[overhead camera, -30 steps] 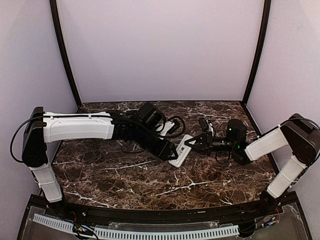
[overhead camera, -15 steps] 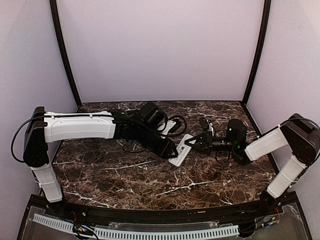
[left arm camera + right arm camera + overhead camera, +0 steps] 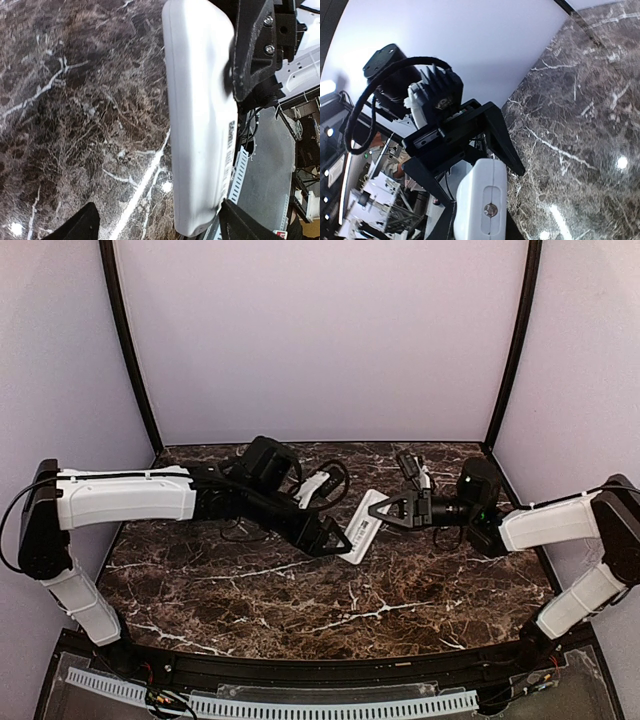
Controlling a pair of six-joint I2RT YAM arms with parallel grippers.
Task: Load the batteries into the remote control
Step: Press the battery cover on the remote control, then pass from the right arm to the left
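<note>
The white remote control (image 3: 362,524) is held above the marble table, tilted on its long edge, between the two arms. My right gripper (image 3: 392,510) is shut on its right end; in the right wrist view the remote (image 3: 481,200) fills the space between my fingers. My left gripper (image 3: 336,538) is open, its jaws wide apart around the remote's other end. In the left wrist view the remote (image 3: 200,115) lies against one of my fingers (image 3: 245,227), far from the other. The right gripper's black finger (image 3: 252,50) presses its side. The batteries are out of view.
The dark marble table (image 3: 300,590) is walled in by pale purple panels at the back and sides. A black cable (image 3: 345,485) loops off the left wrist. The two arm bases stand at the near corners.
The remote has risen and tilted up with the right gripper. The left arm has drawn back to the left, its jaws still around the remote's end.
</note>
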